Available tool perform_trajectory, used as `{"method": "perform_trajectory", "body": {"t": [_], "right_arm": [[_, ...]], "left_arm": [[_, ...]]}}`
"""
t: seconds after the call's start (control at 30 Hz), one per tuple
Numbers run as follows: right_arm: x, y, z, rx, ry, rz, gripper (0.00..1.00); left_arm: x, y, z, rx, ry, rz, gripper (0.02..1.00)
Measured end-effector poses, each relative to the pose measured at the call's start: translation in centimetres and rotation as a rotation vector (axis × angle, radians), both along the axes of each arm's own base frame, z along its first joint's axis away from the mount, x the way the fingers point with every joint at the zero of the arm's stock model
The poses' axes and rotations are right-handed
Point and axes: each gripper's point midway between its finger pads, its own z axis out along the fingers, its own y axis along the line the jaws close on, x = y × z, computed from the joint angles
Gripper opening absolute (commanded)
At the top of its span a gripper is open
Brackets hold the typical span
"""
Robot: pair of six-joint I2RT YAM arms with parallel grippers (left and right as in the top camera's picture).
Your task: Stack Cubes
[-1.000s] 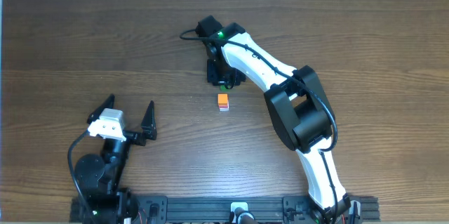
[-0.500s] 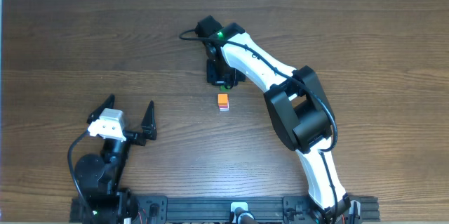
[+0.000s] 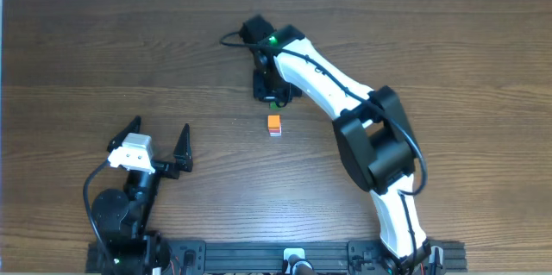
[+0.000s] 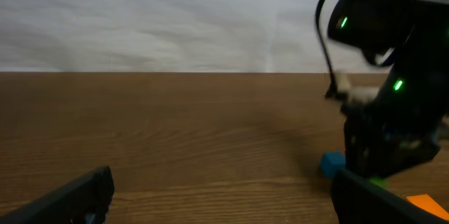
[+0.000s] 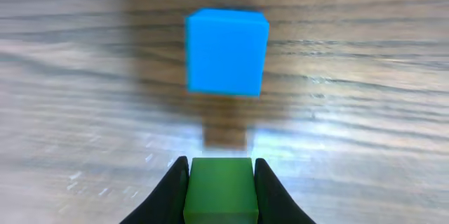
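Right hand clamps a green cube near the blue cube; left hand gapes wide.

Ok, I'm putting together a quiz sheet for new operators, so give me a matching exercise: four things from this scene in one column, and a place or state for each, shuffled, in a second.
Column one
1. small green cube
2. small blue cube
3. small orange cube
4. left gripper

Column two
A. fingers open, holding nothing
B. resting on the brown wooden table, just beyond the held cube
C. held by the right gripper
D. mid-table, just short of the held cube

Pairs: 1-C, 2-B, 3-D, 4-A
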Motion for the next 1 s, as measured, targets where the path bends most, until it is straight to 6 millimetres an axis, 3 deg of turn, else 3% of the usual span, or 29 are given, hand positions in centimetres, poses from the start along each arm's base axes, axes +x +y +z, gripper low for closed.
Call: {"method": "perform_trajectory", "body": {"t": [0.23,0.43,0.67,1.0], "right_arm": [[0.1,-0.4,5.8,0.040,-0.099,-0.003,0.141],[-2.1,-1.5,8.4,0.007,-0.088,0.010,0.143],[-5.1,0.1,8.9,-0.015,-0.055,0.058,0.141],[-6.3,0.5,7.0,-0.019,-0.023,0.041,0.137]], "left_arm": [[0.0,0.0,0.0,0.000,0.000,0.000,0.998],[0.0,0.0,0.0,0.000,0.000,0.000,1.000],[0.0,0.0,0.0,0.000,0.000,0.000,0.998],[0.0,0.0,0.0,0.000,0.000,0.000,0.998]]}}
